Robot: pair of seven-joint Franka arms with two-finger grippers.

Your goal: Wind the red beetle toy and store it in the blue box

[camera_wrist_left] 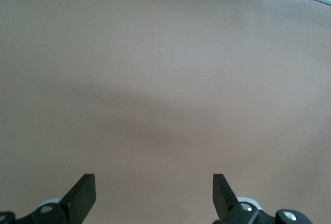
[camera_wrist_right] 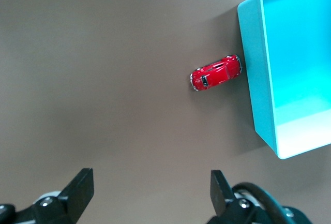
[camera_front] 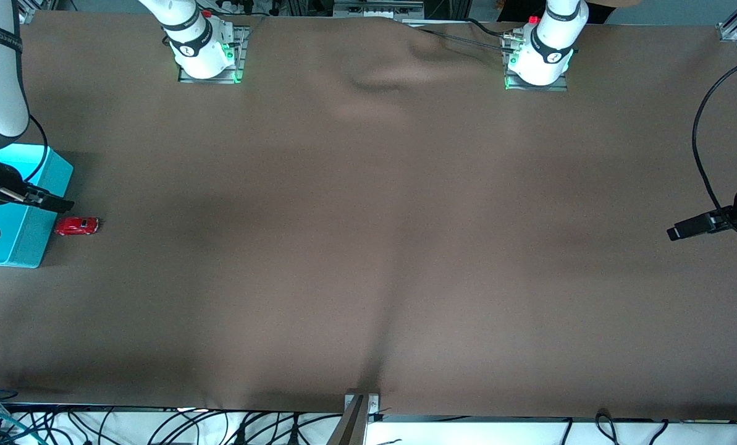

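The red beetle toy (camera_front: 77, 226) (camera_wrist_right: 216, 72) rests on the brown cloth, one end close against the outer wall of the blue box (camera_front: 29, 238) (camera_wrist_right: 252, 84). The box stands open-topped at the right arm's end of the table, its cyan inside showing nothing in the part I can see. My right gripper (camera_front: 50, 201) (camera_wrist_right: 151, 180) hovers open over the box's rim, beside the toy, and holds nothing. My left gripper (camera_front: 683, 230) (camera_wrist_left: 153, 182) waits open over bare cloth at the left arm's end.
The brown cloth (camera_front: 368, 247) covers the table and is rumpled between the two arm bases. A black cable (camera_front: 702, 142) loops over the left arm's end. A metal bracket (camera_front: 362, 405) and several cables lie along the edge nearest the front camera.
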